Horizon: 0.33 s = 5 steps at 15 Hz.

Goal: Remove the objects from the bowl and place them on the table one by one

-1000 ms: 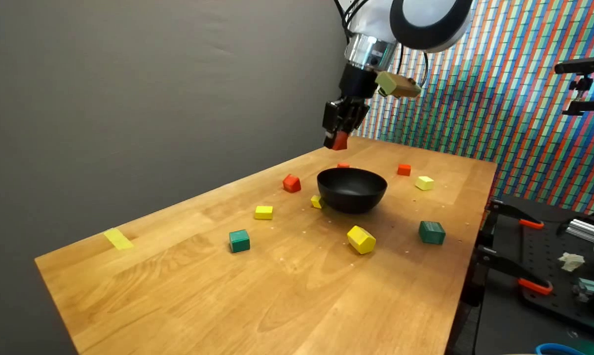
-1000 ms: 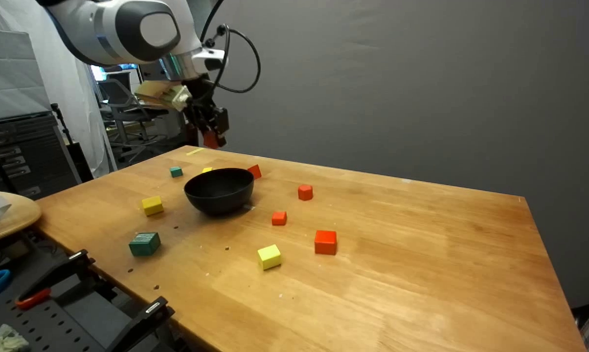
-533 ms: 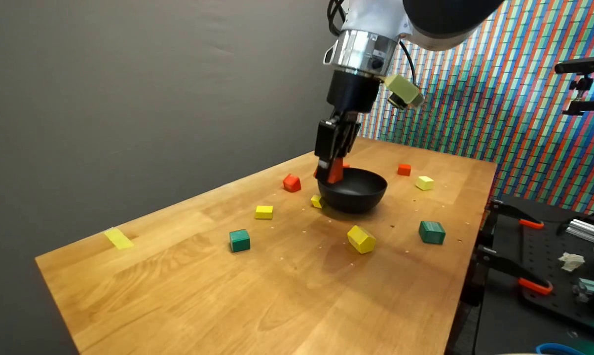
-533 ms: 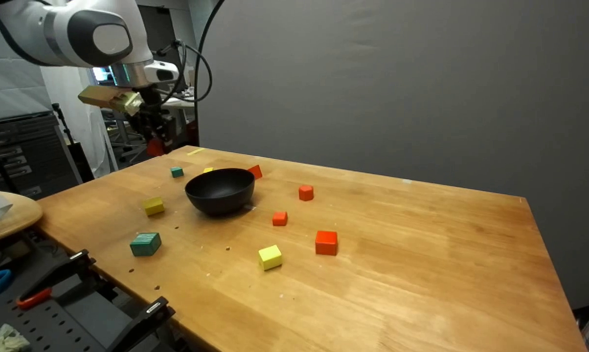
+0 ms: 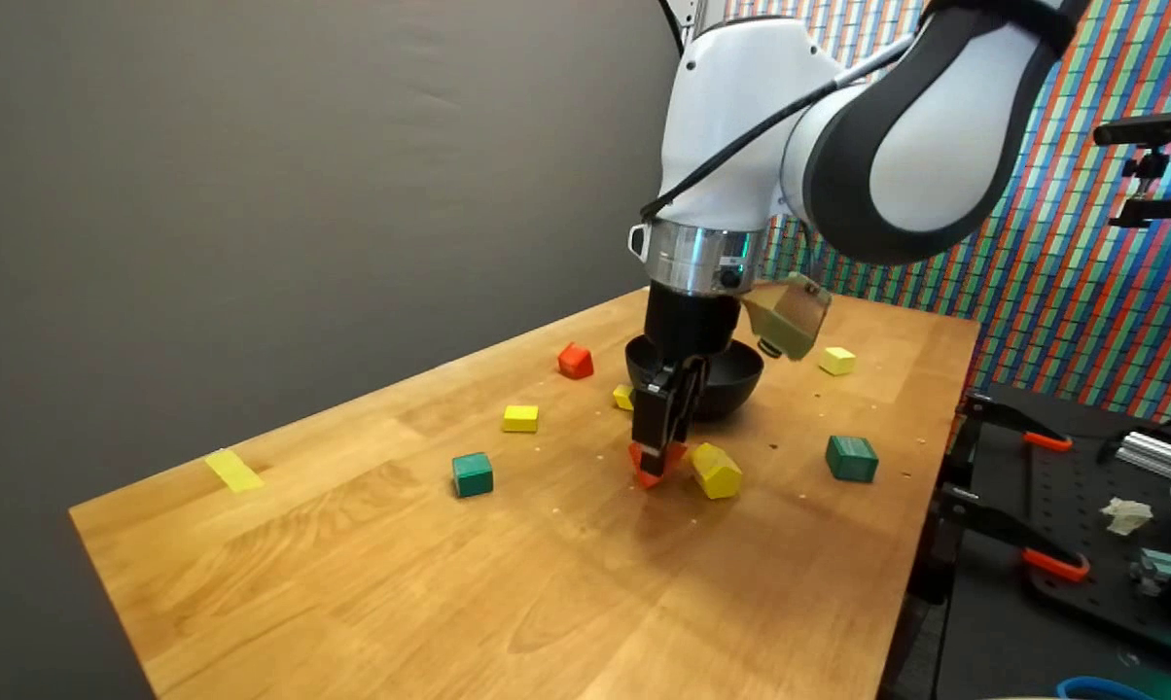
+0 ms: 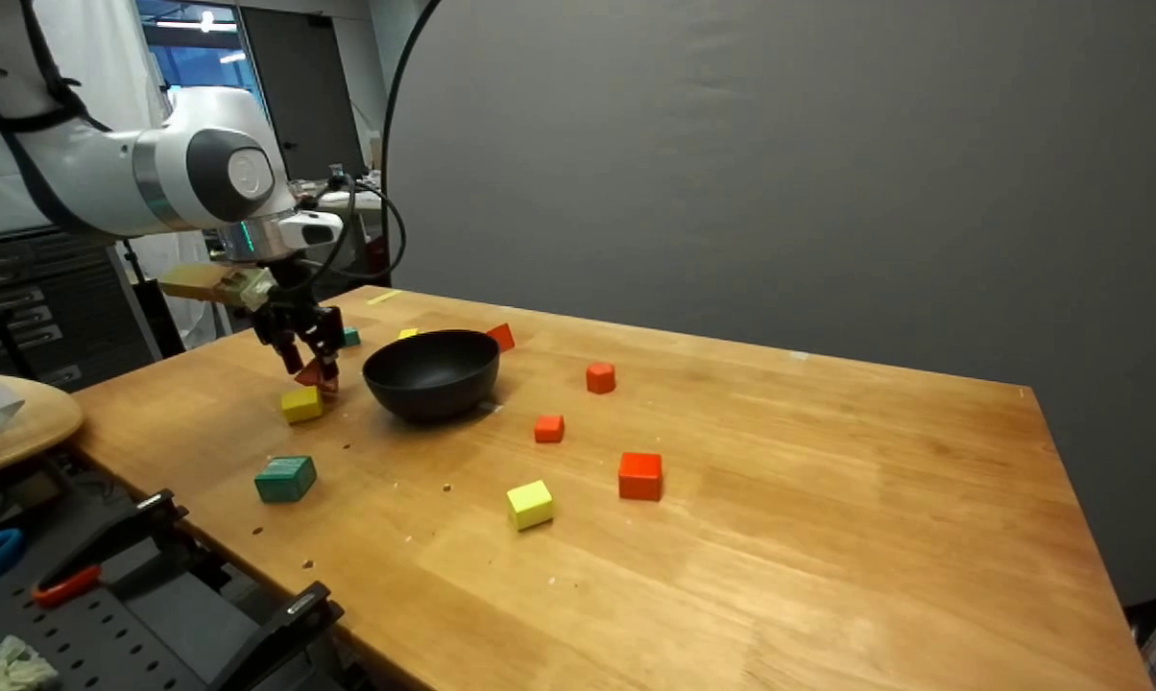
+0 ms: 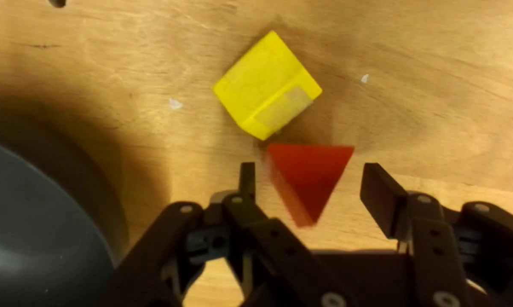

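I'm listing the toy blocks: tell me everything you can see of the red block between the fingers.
In the wrist view, the red block shows a triangular face, one corner toward the picture's bottom, and a paler, blurred side; it may be painted wood. It is between the open fingers, a gap on each side, so not gripped. It is outside the black bowl, on or just above the table. Another corner is close to a yellow block; whether they touch, I cannot tell.
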Available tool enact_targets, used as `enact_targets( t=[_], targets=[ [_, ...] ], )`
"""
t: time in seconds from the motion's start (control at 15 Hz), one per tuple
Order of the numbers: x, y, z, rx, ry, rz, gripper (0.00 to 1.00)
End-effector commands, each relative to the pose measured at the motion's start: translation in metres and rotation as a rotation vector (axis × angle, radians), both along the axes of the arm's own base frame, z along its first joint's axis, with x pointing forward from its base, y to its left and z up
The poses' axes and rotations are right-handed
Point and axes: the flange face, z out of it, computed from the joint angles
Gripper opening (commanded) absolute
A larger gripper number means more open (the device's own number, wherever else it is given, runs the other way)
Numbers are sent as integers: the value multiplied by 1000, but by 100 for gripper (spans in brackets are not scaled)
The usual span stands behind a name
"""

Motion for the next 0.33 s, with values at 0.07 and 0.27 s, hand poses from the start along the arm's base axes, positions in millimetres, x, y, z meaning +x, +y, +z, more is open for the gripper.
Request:
enact_targets(
  t=[0.07, 0.27],
  targets=[
    [10, 23, -7, 1, -4, -30, 100],
    [4, 24, -12, 12, 8, -20, 100]
  ],
)
